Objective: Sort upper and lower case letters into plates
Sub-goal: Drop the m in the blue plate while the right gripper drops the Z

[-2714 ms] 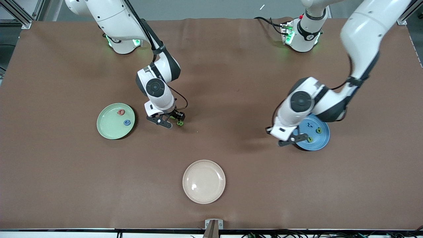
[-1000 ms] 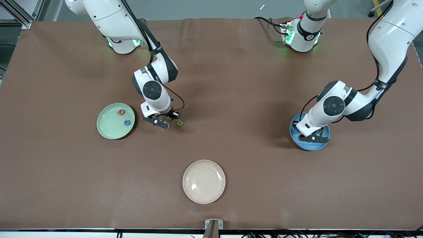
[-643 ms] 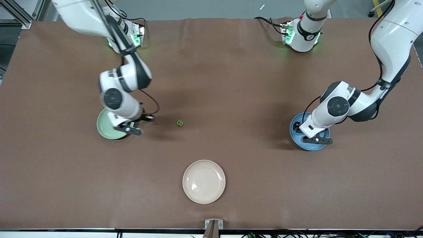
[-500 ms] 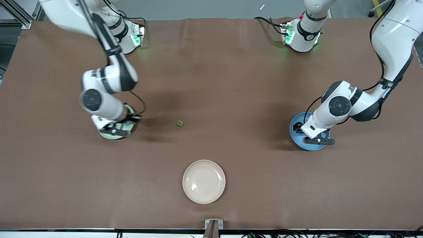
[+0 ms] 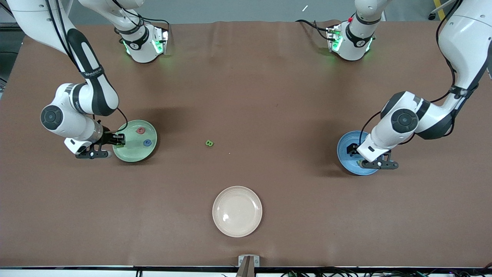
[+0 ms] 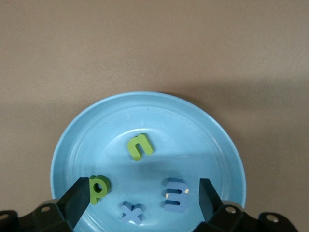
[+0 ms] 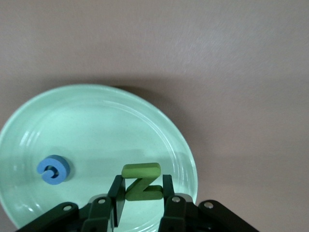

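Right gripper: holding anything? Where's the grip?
Yes. The right gripper pinches the green N by its lower sides, over the mint green plate. The left gripper is open and holds nothing.

A small chunky green toy letter N is clamped between the right gripper fingers at lower centre, above a round pale mint green plate where a blue toy letter G lies at lower left.

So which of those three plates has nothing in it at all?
The cream-white plate, nearest the front camera. The mint green plate and the blue plate both hold toy letters.
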`<state>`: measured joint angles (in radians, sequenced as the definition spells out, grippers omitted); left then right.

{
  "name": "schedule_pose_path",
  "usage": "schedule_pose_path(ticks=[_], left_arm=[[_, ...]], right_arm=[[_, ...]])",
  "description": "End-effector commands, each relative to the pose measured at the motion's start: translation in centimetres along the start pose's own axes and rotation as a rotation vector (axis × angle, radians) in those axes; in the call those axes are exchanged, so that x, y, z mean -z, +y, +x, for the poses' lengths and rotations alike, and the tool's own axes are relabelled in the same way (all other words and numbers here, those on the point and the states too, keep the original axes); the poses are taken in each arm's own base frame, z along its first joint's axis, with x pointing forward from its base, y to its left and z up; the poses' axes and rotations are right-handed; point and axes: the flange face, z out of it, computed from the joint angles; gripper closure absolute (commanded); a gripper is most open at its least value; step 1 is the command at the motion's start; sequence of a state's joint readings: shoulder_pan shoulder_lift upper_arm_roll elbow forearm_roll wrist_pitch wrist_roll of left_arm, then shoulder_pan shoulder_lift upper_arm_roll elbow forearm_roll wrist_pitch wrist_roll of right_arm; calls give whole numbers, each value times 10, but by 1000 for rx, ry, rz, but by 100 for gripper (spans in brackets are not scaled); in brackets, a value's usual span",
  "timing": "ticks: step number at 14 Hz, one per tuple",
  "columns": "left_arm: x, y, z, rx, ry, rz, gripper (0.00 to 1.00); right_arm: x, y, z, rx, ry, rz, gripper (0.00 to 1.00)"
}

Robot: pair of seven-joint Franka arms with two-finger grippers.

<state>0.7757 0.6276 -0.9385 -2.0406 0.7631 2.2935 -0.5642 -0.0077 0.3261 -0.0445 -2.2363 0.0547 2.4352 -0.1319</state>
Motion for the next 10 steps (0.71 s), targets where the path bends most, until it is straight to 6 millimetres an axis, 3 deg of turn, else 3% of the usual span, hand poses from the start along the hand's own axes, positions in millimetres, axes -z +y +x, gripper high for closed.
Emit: schedule_pose_path(ticks=[1, 4, 5, 6, 7, 9, 10], left_arm=[[41, 4, 3, -6, -3, -41, 1], [67, 10, 3, -17, -26, -116, 1], [73, 17, 1, -18, -29, -130, 1], [79, 25, 0, -13, -28, -141, 1], [79, 28, 0, 0, -33, -150, 1], [88, 36, -1, 23, -27, -164, 1], [92, 38, -1, 30, -22, -163, 1]], right_arm=[[-13, -20, -4, 8, -13, 31, 100], [-22, -39, -5, -3, -26, 64, 97], [-22, -39, -4, -1, -32, 65, 83], [-19, -38, -3, -3, -28, 64, 29], [-17, -37, -2, -7, -23, 66, 1], [-6, -45, 1, -26, -50, 72, 0], [9, -55, 6, -55, -67, 75, 0]])
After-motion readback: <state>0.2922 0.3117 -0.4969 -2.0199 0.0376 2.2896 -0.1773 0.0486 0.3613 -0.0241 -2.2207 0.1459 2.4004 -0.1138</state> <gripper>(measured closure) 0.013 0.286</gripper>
